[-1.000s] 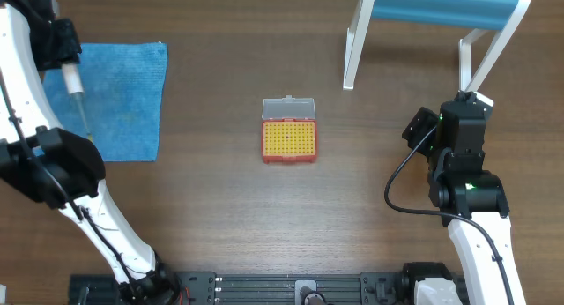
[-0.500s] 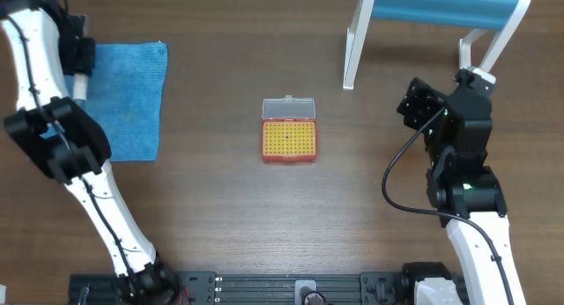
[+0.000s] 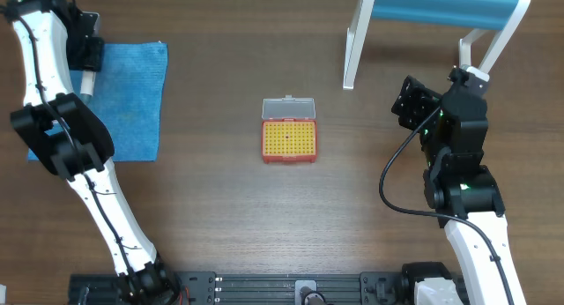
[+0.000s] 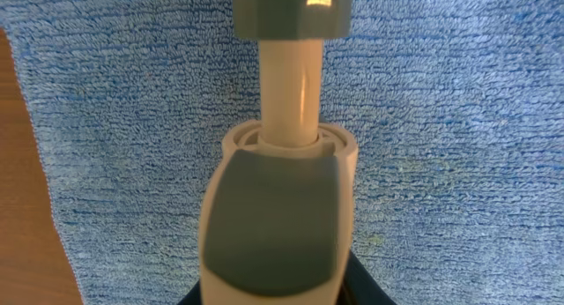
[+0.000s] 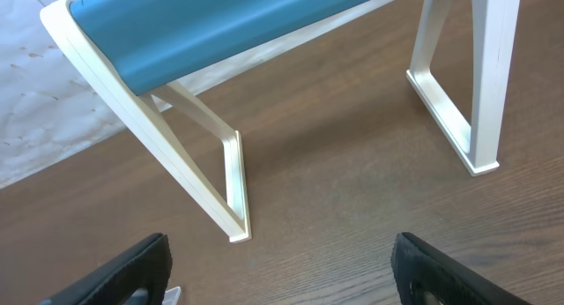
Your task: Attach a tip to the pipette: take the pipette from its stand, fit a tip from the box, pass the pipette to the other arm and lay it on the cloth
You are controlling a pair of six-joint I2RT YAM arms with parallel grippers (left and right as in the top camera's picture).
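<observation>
Wood-grain worktop (image 3: 220,217) is noted. The pipette (image 4: 278,217) is held over the blue cloth (image 4: 458,164), clamped by the left gripper (image 3: 86,51). It is judged light, rigid and smooth, best gripped at its thick body. The right gripper (image 5: 282,265) is spread wide, empty, near the stand (image 5: 220,23).

Worktop (image 3: 220,217): brown wood grain, matt, smooth.
Cloth (image 4: 458,164): blue, fuzzy looped pile, rough.
Pipette (image 4: 278,217): smooth plastic, cream body with grey pad, faint sheen.
Tip box (image 3: 289,140): orange plastic, clear lid.
Stand (image 5: 220,23): white legs, slightly glossy; blue bar, satin.
</observation>
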